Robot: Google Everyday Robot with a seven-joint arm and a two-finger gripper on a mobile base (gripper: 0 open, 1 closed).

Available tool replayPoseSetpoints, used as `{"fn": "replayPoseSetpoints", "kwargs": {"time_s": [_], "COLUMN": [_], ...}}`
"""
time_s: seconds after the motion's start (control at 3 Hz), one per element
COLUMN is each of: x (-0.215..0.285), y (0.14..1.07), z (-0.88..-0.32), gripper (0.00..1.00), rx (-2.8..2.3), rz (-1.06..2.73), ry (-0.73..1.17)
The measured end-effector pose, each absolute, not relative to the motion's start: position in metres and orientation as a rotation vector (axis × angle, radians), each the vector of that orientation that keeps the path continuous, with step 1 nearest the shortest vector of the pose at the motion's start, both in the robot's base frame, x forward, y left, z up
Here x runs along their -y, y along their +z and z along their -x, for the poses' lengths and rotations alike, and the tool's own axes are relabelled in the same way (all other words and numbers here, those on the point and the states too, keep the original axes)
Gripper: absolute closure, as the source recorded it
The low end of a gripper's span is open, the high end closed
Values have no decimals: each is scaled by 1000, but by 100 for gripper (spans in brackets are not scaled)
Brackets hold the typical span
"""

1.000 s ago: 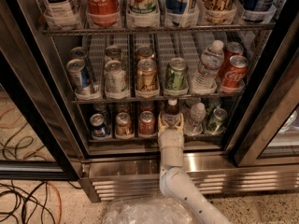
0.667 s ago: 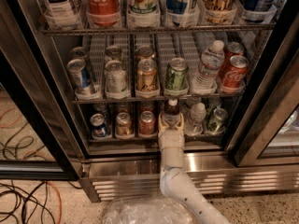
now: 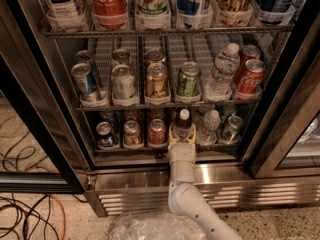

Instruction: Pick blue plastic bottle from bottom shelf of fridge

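Camera view: the claw (image 3: 182, 135) is at the front edge of the bottom shelf (image 3: 142, 148) of the fridge (image 3: 150, 180). It sits at the lower body of the blue plastic bottle (image 3: 183, 123), whose white cap and dark shoulders rise just above it. Whether the claw is clamped on the bottle or only set around it, I cannot tell. The pale arm (image 3: 182, 170) runs straight down from the claw, over the shelf's front lip and the steel base grille. Just left of the claw stands a red can (image 3: 157, 132), close beside the bottle. Further left are a copper-toned can (image 3: 132, 133) and a blue can (image 3: 105, 135), each in its own lane. Just right of the claw is a clear water bottle (image 3: 210, 127), then a green can (image 3: 231, 129) beyond it. Room to either side is tight. Above the claw, the middle rack (image 3: 165, 104) hangs close over the bottle's cap, leaving little headroom. The open way is toward the front, below the claw, where only the arm crosses the shelf edge. Well off to the right, the black door frame (image 3: 280, 134) slants along the opening. Crumpled clear plastic (image 3: 150, 228) lies on the floor below the claw.
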State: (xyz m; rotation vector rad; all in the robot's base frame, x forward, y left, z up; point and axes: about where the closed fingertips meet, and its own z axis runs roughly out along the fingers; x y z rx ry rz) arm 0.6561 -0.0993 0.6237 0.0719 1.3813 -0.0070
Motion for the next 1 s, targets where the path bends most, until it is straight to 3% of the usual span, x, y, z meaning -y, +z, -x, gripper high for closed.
{"fn": "replayPoseSetpoints", "kwargs": {"time_s": [1.0], "x": [96], "y": [626], "z": [-655], "gripper": [100], "rx": [-1332], "rz": [-114], "ry": [13]}}
